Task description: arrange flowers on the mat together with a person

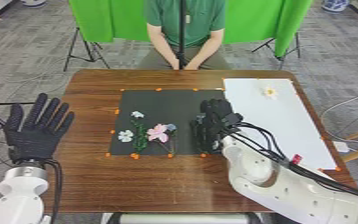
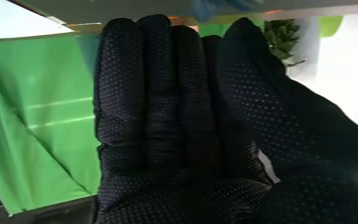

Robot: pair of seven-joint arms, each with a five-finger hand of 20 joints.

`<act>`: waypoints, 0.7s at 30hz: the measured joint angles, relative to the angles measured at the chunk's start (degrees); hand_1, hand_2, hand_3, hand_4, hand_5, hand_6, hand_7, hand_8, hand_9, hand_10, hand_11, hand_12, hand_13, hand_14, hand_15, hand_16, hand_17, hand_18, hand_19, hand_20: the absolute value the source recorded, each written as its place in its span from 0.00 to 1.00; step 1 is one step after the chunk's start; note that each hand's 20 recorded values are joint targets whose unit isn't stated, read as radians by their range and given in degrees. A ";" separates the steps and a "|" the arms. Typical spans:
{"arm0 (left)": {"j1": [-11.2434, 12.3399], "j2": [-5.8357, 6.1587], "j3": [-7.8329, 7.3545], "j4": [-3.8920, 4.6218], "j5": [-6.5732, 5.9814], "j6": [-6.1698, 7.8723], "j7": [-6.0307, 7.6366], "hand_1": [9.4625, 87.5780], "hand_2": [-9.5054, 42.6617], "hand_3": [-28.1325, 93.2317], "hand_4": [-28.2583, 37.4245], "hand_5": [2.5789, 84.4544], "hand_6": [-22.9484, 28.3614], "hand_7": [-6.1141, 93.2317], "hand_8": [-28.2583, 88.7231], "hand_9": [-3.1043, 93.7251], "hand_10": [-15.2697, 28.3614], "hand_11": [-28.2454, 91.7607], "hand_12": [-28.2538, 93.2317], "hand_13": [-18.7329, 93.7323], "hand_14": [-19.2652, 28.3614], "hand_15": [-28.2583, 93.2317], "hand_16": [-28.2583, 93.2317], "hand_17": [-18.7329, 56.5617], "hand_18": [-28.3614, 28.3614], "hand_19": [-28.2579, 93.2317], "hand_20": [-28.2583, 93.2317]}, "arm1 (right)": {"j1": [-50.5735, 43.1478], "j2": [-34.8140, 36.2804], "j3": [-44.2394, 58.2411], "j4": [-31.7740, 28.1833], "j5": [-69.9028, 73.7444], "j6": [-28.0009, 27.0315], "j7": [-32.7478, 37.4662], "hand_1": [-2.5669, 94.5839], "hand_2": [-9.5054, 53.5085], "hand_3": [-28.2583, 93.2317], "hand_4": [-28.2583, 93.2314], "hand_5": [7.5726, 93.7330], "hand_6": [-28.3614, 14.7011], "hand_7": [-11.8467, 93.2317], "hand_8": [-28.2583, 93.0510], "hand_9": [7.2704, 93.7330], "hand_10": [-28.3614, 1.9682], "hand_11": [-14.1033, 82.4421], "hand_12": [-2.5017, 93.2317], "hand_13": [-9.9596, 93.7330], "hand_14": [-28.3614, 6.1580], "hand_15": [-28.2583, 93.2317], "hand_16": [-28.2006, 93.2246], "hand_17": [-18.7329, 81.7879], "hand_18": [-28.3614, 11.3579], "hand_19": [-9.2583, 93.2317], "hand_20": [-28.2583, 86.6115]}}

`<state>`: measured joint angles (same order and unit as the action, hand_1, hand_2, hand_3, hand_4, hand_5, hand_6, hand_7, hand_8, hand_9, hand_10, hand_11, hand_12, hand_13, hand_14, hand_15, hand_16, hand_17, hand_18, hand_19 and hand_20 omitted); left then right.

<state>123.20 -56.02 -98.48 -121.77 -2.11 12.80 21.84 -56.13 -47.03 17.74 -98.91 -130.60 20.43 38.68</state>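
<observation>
My right hand [image 1: 213, 125] is over the right part of the dark mat [image 1: 162, 97], beside the white board. In the right wrist view, this hand [image 2: 171, 110] has straight fingers, and something blue [image 2: 224, 7] lies beyond their tips. On the mat are a white flower [image 1: 137, 114] at the top, another white flower [image 1: 126, 135] lower down, a pink flower [image 1: 159, 133] and a small bluish flower [image 1: 171, 127], with green stems [image 1: 140, 142] among them. My left hand [image 1: 35, 132] stays by the table's left edge, fingers straight and spread.
A white board [image 1: 286, 130] lies along the right side of the brown table [image 1: 131, 185], with a white flower [image 1: 270, 92] near its far end. Orange markers [image 1: 135, 156] edge the mat. A thin black pole stands at the far edge.
</observation>
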 measured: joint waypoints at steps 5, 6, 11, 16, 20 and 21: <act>0.11 -0.08 -0.03 0.00 0.01 -0.02 -0.01 0.20 0.43 0.79 0.00 0.44 0.59 0.18 0.16 0.40 0.69 0.37 0.31 0.38 0.70 0.42 0.18 0.19 0.72 0.45 0.33 | -2.04 0.86 3.02 -2.61 0.05 -0.89 -0.37 0.52 0.00 0.87 0.00 0.59 0.61 0.35 0.11 0.64 0.44 0.35 0.20 0.66 0.48 0.57 0.36 0.59 0.33 0.79 0.27; 0.14 -0.08 -0.06 0.00 0.07 -0.04 -0.03 0.20 0.43 0.78 0.00 0.44 0.59 0.17 0.16 0.40 0.69 0.37 0.31 0.38 0.70 0.42 0.18 0.19 0.72 0.45 0.33 | -2.82 0.92 4.27 -3.12 0.15 -0.91 -0.40 0.51 0.00 0.87 0.00 0.59 0.60 0.35 0.12 0.64 0.44 0.35 0.20 0.66 0.48 0.57 0.35 0.60 0.33 0.78 0.26; 0.22 -0.14 -0.25 0.01 1.19 -0.15 -0.22 0.20 0.44 0.77 0.00 0.44 0.58 0.17 0.16 0.40 0.69 0.37 0.31 0.38 0.70 0.42 0.18 0.19 0.72 0.45 0.33 | -8.19 0.98 12.63 -5.50 0.74 2.29 -0.27 0.43 0.00 0.84 0.02 0.57 0.58 0.34 0.12 0.62 0.41 0.34 0.19 0.66 0.46 0.56 0.33 0.61 0.33 0.75 0.21; -0.07 -0.14 -0.25 0.15 4.18 -0.40 -0.73 0.22 0.49 0.71 0.00 0.44 0.58 0.17 0.16 0.40 0.69 0.37 0.31 0.37 0.70 0.41 0.18 0.19 0.72 0.45 0.33 | -14.01 1.90 20.87 -8.42 2.43 13.07 -0.20 0.25 0.23 0.82 0.06 0.54 0.51 0.30 0.13 0.57 0.30 0.31 0.18 0.59 0.34 0.57 0.32 0.53 0.25 0.75 0.20; -0.20 -0.08 -0.34 0.14 4.52 -0.54 -0.77 0.21 0.50 0.70 0.00 0.44 0.58 0.16 0.17 0.40 0.69 0.36 0.31 0.37 0.70 0.41 0.18 0.19 0.72 0.45 0.33 | -19.89 3.17 30.24 -13.33 8.73 16.28 -0.41 0.17 0.32 0.81 0.06 0.50 0.50 0.25 0.14 0.52 0.26 0.27 0.17 0.55 0.28 0.55 0.31 0.49 0.21 0.74 0.20; -0.20 -0.07 -0.47 0.14 4.53 -0.54 -0.77 0.21 0.49 0.71 0.00 0.43 0.58 0.16 0.17 0.40 0.69 0.36 0.31 0.37 0.70 0.41 0.18 0.19 0.72 0.45 0.33 | -21.26 3.52 32.52 -14.47 10.97 16.55 -0.67 0.16 0.33 0.81 0.05 0.48 0.50 0.24 0.15 0.50 0.26 0.26 0.16 0.53 0.27 0.54 0.31 0.47 0.21 0.72 0.20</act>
<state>123.00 -56.09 -98.95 -121.62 2.41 12.26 21.06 -77.39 -43.51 50.26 -113.38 -119.63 36.98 38.01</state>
